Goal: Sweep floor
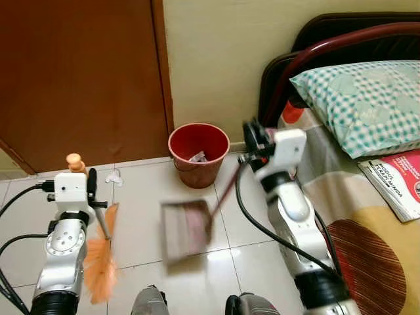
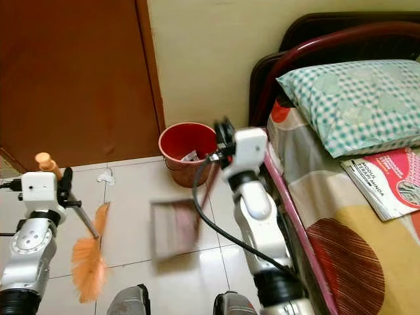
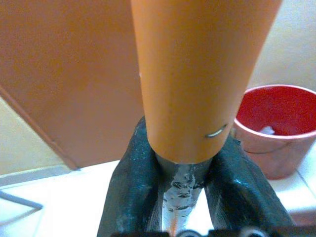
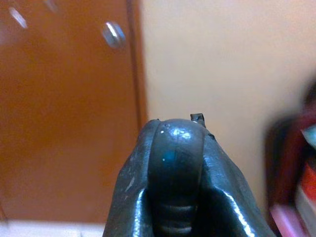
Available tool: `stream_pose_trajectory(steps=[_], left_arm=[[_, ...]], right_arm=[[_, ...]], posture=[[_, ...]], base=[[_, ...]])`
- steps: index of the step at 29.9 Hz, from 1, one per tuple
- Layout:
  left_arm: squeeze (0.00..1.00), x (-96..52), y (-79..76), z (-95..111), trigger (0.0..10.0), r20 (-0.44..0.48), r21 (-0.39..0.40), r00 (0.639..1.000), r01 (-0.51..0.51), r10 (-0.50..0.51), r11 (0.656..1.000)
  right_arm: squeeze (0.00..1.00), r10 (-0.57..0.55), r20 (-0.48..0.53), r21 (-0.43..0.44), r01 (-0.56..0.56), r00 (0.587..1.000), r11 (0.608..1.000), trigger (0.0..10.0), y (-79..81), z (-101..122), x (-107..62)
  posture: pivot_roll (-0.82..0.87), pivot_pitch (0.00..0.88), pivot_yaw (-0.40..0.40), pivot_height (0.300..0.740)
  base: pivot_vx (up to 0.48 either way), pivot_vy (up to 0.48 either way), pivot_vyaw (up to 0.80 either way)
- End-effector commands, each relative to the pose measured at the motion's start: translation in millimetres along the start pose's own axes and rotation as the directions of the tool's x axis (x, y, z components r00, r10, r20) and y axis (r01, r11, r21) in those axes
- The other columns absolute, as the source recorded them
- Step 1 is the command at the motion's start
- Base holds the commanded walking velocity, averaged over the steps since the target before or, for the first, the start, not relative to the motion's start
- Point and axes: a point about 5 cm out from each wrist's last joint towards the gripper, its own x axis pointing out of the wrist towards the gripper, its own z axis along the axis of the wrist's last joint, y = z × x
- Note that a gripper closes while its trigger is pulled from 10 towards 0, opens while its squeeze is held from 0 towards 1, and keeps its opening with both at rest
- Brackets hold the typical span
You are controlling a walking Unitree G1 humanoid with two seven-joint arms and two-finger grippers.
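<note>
- Floor tiles (image 1: 141, 197) stretch pale between the brown door (image 1: 79, 79) and the bed (image 1: 367, 216); a small scrap of white litter (image 1: 114, 176) lies near the door's foot, not yet swept.
- Left gripper (image 1: 92, 193) is clamped on the orange-handled brush (image 1: 102, 262): in the left wrist view both black fingers (image 3: 123, 197) press against the handle (image 3: 197, 74) where it narrows to a grey neck. The bristles hang down beside the arm, and whether they touch the tiles I cannot tell.
- Right gripper (image 1: 252, 141) is closed round the end of the dustpan's long handle (image 4: 175, 158); the dustpan (image 1: 186, 230) hangs low over the tiles, blurred, so it is probably swinging.
- Risk: the pan tilts while it swings, and whatever it carries spills back onto the floor short of the red bin (image 1: 199, 152).
- Risk: the pan or its handle knocks the bin, which stands close beyond it by the wall, and tips out the paper inside.
- Risk: the grip sits on the handle's very tip, so the pan's weight could twist it in the fingers.
- Risk: the right arm works just beside the bed edge; a wide swing could catch the bedding or the pillow (image 1: 361, 105).
- Risk: the brush flicks the litter under the door instead of toward the pan.
</note>
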Motion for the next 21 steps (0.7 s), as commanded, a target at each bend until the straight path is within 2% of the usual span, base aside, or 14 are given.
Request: stream_pose_trajectory(steps=[1, 7, 11, 19, 21], left_arm=[[0.00, 1.0, -11.8, 2.5, 10.0, 0.008, -0.032, 0.998, 0.069, -0.069, 0.997], [0.00, -0.3, -27.7, 6.8, 10.0, 0.038, -0.048, 0.986, 0.163, -0.161, 0.985], [0.00, -4.6, -27.8, 4.0, 10.0, 0.043, -0.059, 0.986, 0.166, -0.164, 0.984], [0.00, -3.2, -34.6, 8.3, 10.0, 0.061, -0.064, 0.981, 0.190, -0.186, 0.980], [0.00, -2.3, -35.2, 9.0, 10.0, 0.064, -0.067, 0.980, 0.191, -0.187, 0.979]], right_arm=[[0.00, -0.048, 0.005, -0.019, 0.048, 0.999, 0.999, 10.0, -9.9, 3.3, -1.9], [0.00, -0.151, -0.078, -0.049, 0.148, 0.985, 0.988, 10.0, -32.9, -15.8, -16.6], [0.00, -0.181, -0.097, -0.056, 0.177, 0.979, 0.983, 10.0, -37.9, -19.5, -21.8], [0.00, -0.186, -0.112, -0.062, 0.180, 0.976, 0.982, 10.0, -37.8, -24.3, -22.5], [0.00, -0.186, -0.112, -0.061, 0.180, 0.976, 0.982, 10.0, -38.1, -24.3, -21.4]], posture=[[0.02, 0.108, -0.001, 0.740], [0.02, 0.107, -0.002, 0.740], [0.01, 0.099, -0.009, 0.740], [0.02, 0.101, -0.012, 0.740], [0.02, 0.100, -0.008, 0.740]], base=[[0.000, 0.000, 0.00], [0.000, 0.000, 0.00], [0.000, 0.000, 0.00], [0.333, 0.000, -0.76], [0.362, 0.000, -0.23]])
